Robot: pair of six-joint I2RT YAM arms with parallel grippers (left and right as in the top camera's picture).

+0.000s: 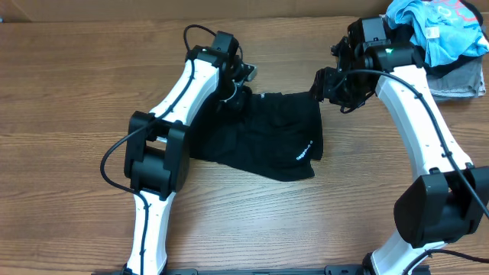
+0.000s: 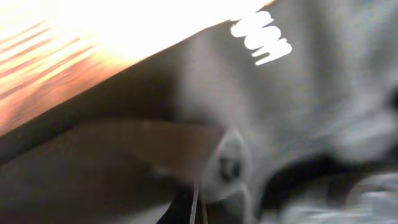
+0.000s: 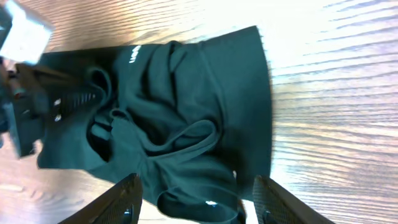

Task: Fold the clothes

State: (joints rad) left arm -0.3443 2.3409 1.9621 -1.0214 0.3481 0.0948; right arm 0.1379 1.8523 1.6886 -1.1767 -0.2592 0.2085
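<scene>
The clothes (image 1: 267, 134), a black garment with a short line of white lettering, lie crumpled in the middle of the wooden table (image 1: 69, 92). My left gripper (image 1: 238, 93) is at the garment's far edge, left of its middle, shut on the fabric. In the blurred left wrist view the cloth (image 2: 298, 112) covers the right part of the frame, and bright wood the upper left. My right gripper (image 1: 321, 84) hovers at the far-right corner. It is open (image 3: 200, 202), its fingers well above the clothes (image 3: 186, 106) with nothing between them.
A light blue shirt (image 1: 435, 27) lies heaped on a grey folded garment (image 1: 462, 80) at the back right corner, just behind the right arm. Bare wood surrounds the black garment to the left and front.
</scene>
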